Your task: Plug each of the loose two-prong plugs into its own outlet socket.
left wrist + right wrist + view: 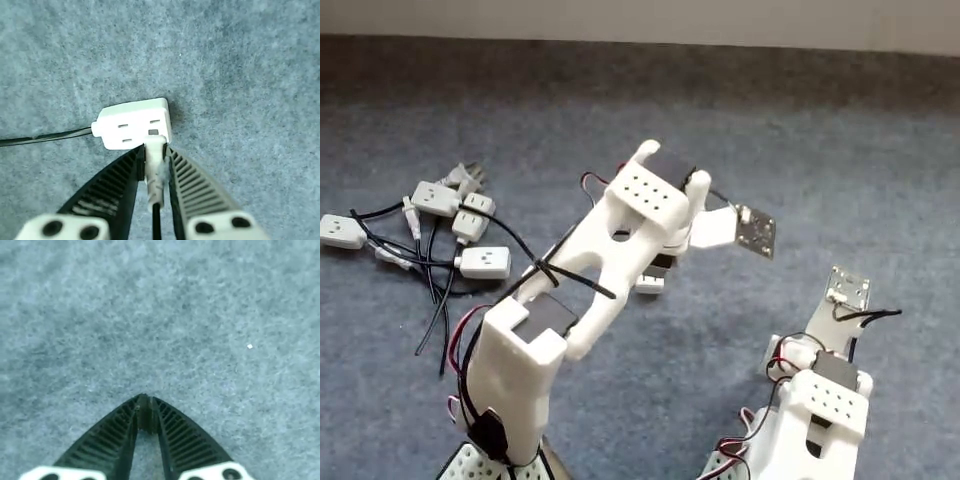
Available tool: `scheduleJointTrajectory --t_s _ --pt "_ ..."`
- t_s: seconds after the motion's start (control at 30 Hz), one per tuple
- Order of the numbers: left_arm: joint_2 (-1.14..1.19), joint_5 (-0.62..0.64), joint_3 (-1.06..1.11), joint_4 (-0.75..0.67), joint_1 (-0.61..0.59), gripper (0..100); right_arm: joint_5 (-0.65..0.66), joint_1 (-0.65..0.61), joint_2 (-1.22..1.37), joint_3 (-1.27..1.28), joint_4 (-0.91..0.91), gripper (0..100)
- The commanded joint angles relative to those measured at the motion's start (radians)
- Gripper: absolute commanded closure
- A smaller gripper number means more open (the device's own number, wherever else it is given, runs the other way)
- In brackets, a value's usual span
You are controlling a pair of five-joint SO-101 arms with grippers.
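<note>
Plug [155, 167] (small, white, slim-bodied) sits clamped in your left gripper [155, 150], its nose touching the white outlet [131, 122]; your right gripper [144, 407] is closed on nothing.

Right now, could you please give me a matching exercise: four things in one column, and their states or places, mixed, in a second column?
1 left hand
2 right hand
3 socket block
4 tangle of cables and sockets

A shut, empty, over bare carpet
B at the left of the high view
C shut on the white plug
D touching the plug's front end

Pairs: 1-C, 2-A, 3-D, 4-B
</note>
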Motion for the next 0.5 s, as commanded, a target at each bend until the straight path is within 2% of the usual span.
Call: scheduleJointTrajectory --t_s 0.0,0.23,0.47 --pt "-0.007 -0.002 -0.041 0.020 0.027 99 0.009 -0.012 -0.005 -0.005 -0.015 99.1" --pt "-0.005 -0.002 0.013 0.014 0.028 99 0.009 -0.012 -0.005 -0.005 -0.015 99.1" --pt "-0.007 -0.002 0.108 -0.078 0.021 99 0.009 -0.012 -0.005 -0.005 -0.015 99.1"
